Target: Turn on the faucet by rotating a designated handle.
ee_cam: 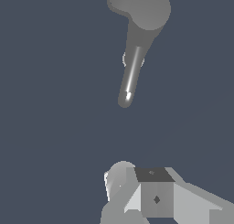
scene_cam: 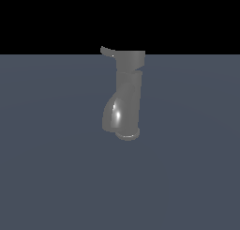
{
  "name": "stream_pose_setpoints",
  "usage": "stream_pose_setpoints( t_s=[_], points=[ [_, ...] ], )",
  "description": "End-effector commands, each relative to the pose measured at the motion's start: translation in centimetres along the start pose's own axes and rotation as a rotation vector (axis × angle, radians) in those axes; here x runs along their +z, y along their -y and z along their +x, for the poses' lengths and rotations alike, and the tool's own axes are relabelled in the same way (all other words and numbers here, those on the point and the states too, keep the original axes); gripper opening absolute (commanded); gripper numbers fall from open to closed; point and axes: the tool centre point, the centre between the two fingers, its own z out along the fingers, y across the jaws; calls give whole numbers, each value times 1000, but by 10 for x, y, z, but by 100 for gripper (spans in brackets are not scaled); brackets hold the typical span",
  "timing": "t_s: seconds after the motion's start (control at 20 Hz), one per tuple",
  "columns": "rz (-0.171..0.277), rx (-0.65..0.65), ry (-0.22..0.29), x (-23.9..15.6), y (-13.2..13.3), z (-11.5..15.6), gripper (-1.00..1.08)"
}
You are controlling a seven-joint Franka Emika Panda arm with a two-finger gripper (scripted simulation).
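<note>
Grey glossy faucet (scene_cam: 125, 100) stands upright mid-floor, its handle (scene_cam: 107, 50) jutting toward the exterior view's left; my gripper (ee_cam: 137, 195) is well apart, and I cannot tell its spread

Flat, plain slate-blue worktop (scene_cam: 51, 177), bearing one grey glossy faucet (scene_cam: 127, 90) upright on its round base ring (scene_cam: 128, 135), near the centre of the exterior view.

Upright grey faucet (scene_cam: 125, 97), thin handle (scene_cam: 107, 51) projecting from its cap.
</note>
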Motion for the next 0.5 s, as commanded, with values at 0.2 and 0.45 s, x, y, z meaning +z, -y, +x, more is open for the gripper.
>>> stream_pose_setpoints(
  t_s=[0.2,0.45],
  points=[
    [0,9,0,1,1,1,-100],
    [1,46,-1,5,7,5,-100]
  ],
)
